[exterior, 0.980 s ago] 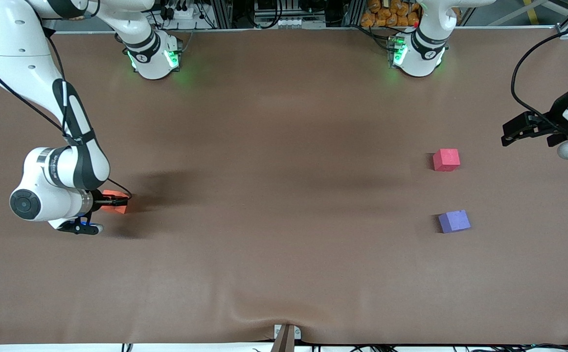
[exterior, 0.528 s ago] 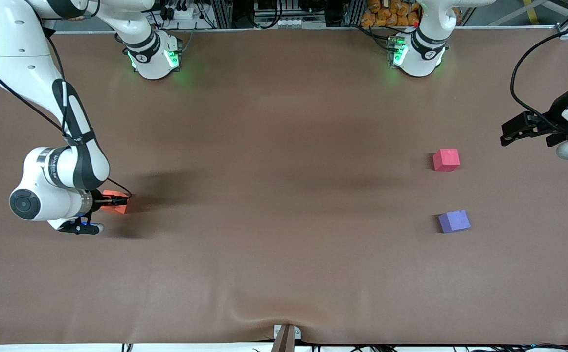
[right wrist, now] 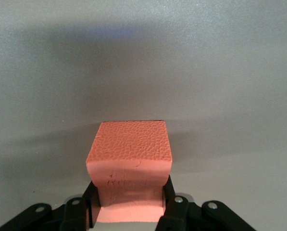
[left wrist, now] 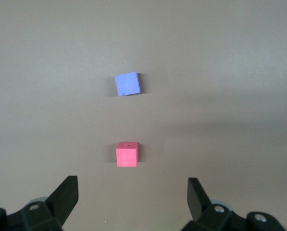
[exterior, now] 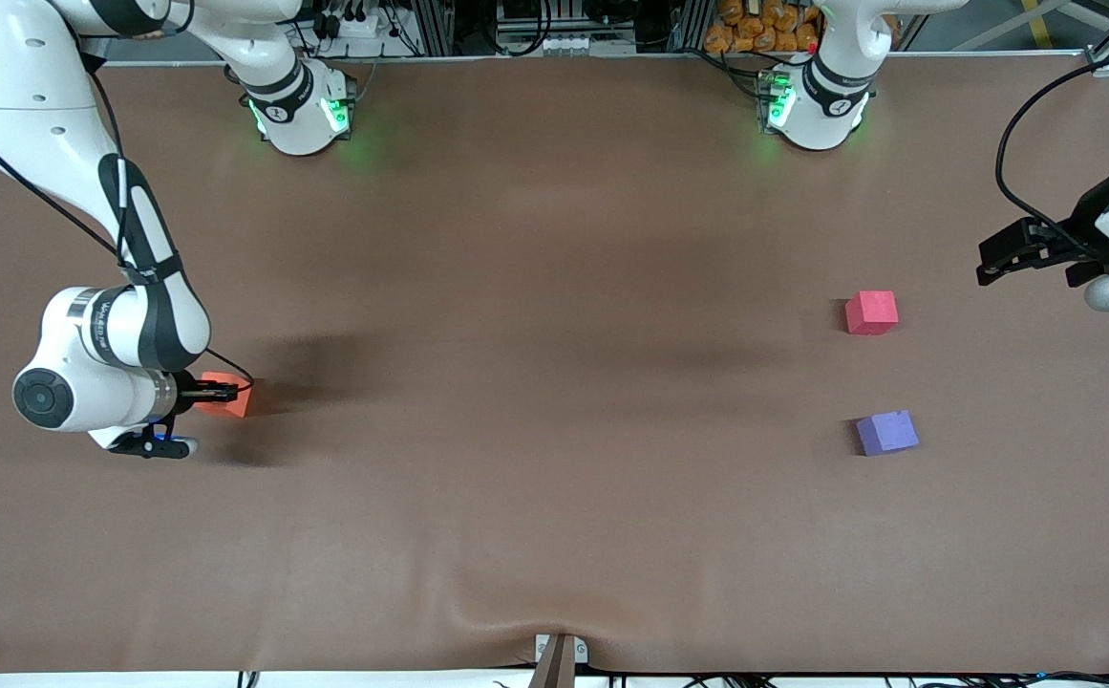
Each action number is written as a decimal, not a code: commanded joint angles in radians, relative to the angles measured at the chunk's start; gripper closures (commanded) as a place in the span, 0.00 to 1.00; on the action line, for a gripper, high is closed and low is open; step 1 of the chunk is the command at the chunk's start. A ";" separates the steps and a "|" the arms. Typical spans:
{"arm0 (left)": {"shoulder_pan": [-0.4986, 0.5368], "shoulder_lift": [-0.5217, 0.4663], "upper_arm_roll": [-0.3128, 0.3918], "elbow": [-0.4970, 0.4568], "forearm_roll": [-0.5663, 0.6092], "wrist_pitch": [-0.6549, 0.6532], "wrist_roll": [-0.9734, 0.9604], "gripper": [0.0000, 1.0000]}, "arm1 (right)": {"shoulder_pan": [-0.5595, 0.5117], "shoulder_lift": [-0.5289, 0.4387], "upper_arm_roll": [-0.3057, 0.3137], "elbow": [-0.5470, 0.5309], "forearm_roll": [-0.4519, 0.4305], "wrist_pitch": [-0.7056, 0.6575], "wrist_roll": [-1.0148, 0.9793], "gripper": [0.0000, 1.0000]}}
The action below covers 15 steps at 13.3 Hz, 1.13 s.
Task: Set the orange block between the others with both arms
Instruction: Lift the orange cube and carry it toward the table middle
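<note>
The orange block (exterior: 232, 404) sits low at the table toward the right arm's end, with my right gripper (exterior: 226, 391) shut on it. In the right wrist view the block (right wrist: 130, 149) is squeezed in at its sides between the two black fingers (right wrist: 93, 202). The pinkish-red cube (exterior: 871, 311) and the bluish-purple cube (exterior: 886, 432) lie apart toward the left arm's end, the purple one nearer the front camera. My left gripper (exterior: 984, 266) waits open over the table edge beside them. Its wrist view shows the red cube (left wrist: 127, 154) and the purple cube (left wrist: 128, 84) ahead of its open fingers (left wrist: 68, 192).
A brown cloth (exterior: 554, 382) covers the table, with a wrinkle (exterior: 478, 612) near the front edge beside a small bracket (exterior: 559, 655). The arm bases (exterior: 301, 110) glow green along the back edge. A black cable (exterior: 1017, 143) loops above the left gripper.
The right gripper's fingers have closed onto the orange block, pinching its sides. The right arm has shifted very slightly. The left arm and the two other cubes have not moved.
</note>
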 commanded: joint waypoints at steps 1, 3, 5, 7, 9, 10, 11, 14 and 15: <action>0.004 0.003 -0.003 0.012 -0.004 -0.005 0.009 0.00 | 0.013 -0.028 0.013 0.008 0.001 -0.055 0.024 1.00; 0.002 0.004 -0.003 0.014 -0.001 -0.003 0.009 0.00 | 0.081 -0.028 0.013 0.082 -0.001 -0.182 0.123 1.00; 0.008 0.009 -0.003 0.014 -0.001 -0.003 0.012 0.00 | 0.154 -0.027 0.013 0.133 0.012 -0.265 0.246 1.00; 0.008 0.009 -0.001 0.014 -0.003 -0.003 0.012 0.00 | 0.233 -0.027 0.013 0.162 0.067 -0.312 0.324 1.00; 0.007 0.010 -0.001 0.014 -0.003 -0.003 0.012 0.00 | 0.312 -0.037 0.014 0.199 0.131 -0.363 0.387 1.00; 0.005 0.010 -0.001 0.014 -0.001 -0.003 0.009 0.00 | 0.357 -0.045 0.014 0.225 0.151 -0.395 0.436 1.00; 0.002 0.010 -0.003 0.014 0.002 -0.003 0.007 0.00 | 0.398 -0.051 0.019 0.245 0.168 -0.409 0.478 1.00; 0.005 0.010 -0.001 0.015 0.004 -0.003 0.006 0.00 | 0.519 -0.057 0.025 0.309 0.193 -0.412 0.672 1.00; 0.005 0.010 -0.001 0.015 0.002 -0.003 0.007 0.00 | 0.562 -0.057 0.025 0.335 0.194 -0.411 0.718 1.00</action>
